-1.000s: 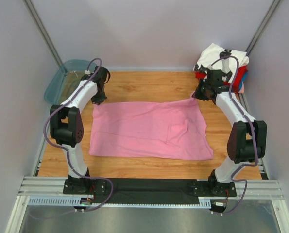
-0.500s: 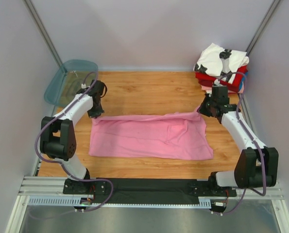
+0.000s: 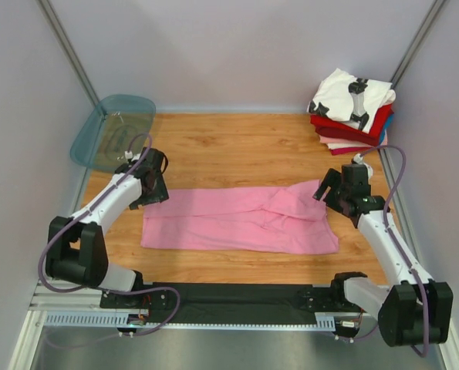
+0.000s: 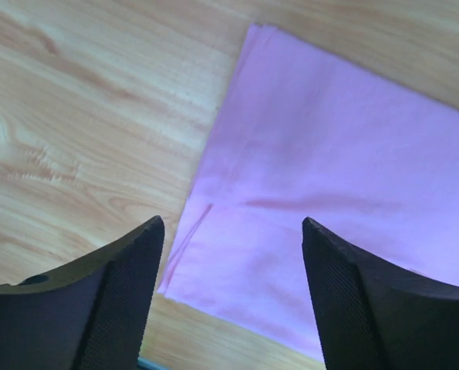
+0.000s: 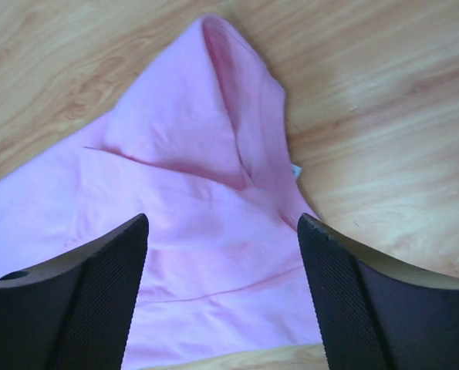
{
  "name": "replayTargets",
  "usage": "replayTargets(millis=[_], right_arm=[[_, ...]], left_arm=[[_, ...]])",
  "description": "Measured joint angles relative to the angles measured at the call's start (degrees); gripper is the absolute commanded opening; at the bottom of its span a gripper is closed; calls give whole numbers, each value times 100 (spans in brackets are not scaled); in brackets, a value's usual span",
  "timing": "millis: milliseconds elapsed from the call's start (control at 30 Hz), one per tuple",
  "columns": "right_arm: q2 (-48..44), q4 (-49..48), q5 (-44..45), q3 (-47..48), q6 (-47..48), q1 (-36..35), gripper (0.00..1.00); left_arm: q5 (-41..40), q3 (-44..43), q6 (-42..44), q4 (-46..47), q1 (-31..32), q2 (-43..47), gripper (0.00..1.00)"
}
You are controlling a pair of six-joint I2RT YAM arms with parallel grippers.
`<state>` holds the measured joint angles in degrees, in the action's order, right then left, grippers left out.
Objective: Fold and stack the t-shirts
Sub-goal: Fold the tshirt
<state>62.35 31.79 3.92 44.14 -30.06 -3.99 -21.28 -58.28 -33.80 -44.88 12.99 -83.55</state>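
Note:
The pink t-shirt (image 3: 237,223) lies on the wooden table as a long strip, its far edge folded only partway over the rest. My left gripper (image 3: 153,193) hovers open over the strip's left end. In the left wrist view the open left gripper (image 4: 231,223) has the flat cloth (image 4: 329,169) below it and nothing between its fingers. My right gripper (image 3: 327,190) is open above the right end. In the right wrist view this gripper (image 5: 223,218) looks down on a puckered pink corner (image 5: 198,146). A stack of folded t-shirts (image 3: 352,112) sits at the back right, white with black print on top.
A clear teal tray (image 3: 109,131) stands at the back left, jutting over the table's edge. Grey walls close in the sides and back. Bare wood (image 3: 237,146) stretches between the pink strip and the back wall.
Both grippers drew the shirt's far edge toward the near side, folding it over. Then both opened and let go of the cloth.

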Motion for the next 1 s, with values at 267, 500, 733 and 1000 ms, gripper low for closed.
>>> replayTargets(millis=[267, 500, 733, 1000], right_arm=[[-673, 140, 153, -221, -175, -50, 80], [103, -299, 55, -470, -422, -866, 78], [1515, -682, 33, -640, -732, -1423, 75], [3893, -358, 166, 1897, -564, -1475, 72]], left_arm=[[-2, 153, -61, 173, 79, 745, 77], [-2, 155, -48, 584, 472, 22, 74], [155, 168, 35, 824, 649, -984, 70], [501, 72, 271, 1097, 769, -1338, 65]])
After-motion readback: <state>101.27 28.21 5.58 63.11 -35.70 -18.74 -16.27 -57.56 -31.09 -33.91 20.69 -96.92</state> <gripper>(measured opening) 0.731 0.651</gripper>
